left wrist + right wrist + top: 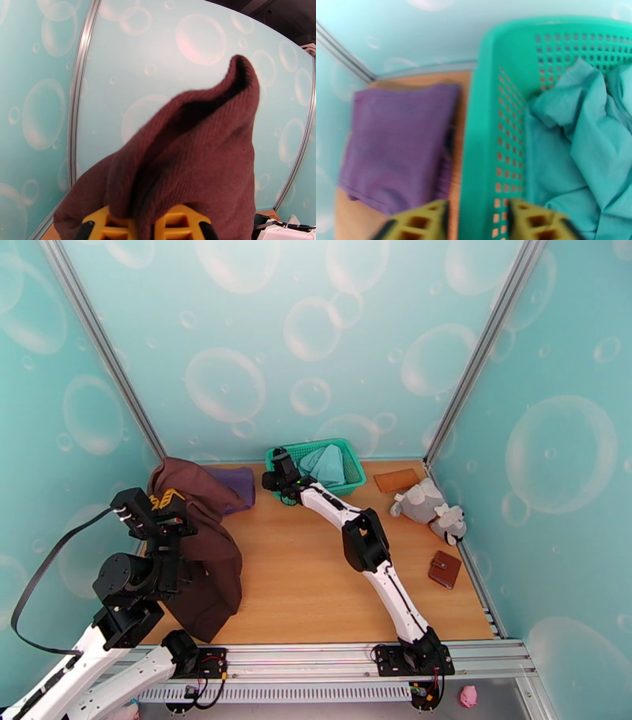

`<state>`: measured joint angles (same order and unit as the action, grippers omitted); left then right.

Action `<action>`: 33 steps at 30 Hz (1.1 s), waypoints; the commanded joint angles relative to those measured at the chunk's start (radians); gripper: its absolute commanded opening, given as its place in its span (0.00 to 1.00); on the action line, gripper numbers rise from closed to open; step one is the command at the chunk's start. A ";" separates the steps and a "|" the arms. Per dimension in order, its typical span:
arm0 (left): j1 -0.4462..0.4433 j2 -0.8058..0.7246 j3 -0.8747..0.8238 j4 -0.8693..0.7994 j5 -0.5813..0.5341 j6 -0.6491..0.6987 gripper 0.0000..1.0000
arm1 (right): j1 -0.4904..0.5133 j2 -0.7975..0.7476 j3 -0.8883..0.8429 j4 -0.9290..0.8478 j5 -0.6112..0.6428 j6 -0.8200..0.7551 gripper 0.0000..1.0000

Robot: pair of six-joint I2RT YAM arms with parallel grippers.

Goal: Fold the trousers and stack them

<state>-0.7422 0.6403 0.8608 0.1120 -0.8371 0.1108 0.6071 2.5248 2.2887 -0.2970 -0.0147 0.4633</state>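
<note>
Left fingers (179, 225) — tight on brown trousers (197, 158)

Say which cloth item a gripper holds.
The brown trousers, pinched by the left gripper; the purple cloth lies on the table, the teal garment in the basket.

Chocolate-brown ribbed trousers (197, 158), purple cloth (395, 150) beside green perforated basket (474, 138), pale teal garment (572, 150) inside basket, bubble-patterned teal walls (316, 343)

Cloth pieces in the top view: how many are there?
3: brown trousers hanging at left, purple cloth beside the basket, teal garment inside it; more may hide beneath; tan item unclear.
</note>
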 commanded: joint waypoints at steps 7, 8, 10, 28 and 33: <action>0.060 0.090 0.041 -0.064 0.148 -0.091 0.00 | 0.002 -0.312 -0.183 0.141 -0.032 -0.071 0.99; 0.062 0.095 0.045 -0.075 0.168 -0.100 0.00 | -0.009 -0.397 -0.279 0.164 -0.007 -0.063 0.99; 0.062 0.116 0.058 -0.106 0.232 -0.116 0.00 | -0.028 -0.589 -0.532 0.225 0.055 -0.049 0.99; -0.218 0.539 0.192 -0.199 0.541 -0.247 0.61 | -0.212 -1.770 -1.832 0.572 0.115 -0.106 0.99; -0.215 0.461 0.095 -0.367 0.168 -0.317 0.93 | -0.207 -1.762 -1.836 0.538 0.128 -0.099 0.99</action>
<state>-0.9615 1.1633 1.0058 -0.1677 -0.4488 -0.1589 0.3981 0.7624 0.4099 0.1986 0.1062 0.3874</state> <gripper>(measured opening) 0.917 0.994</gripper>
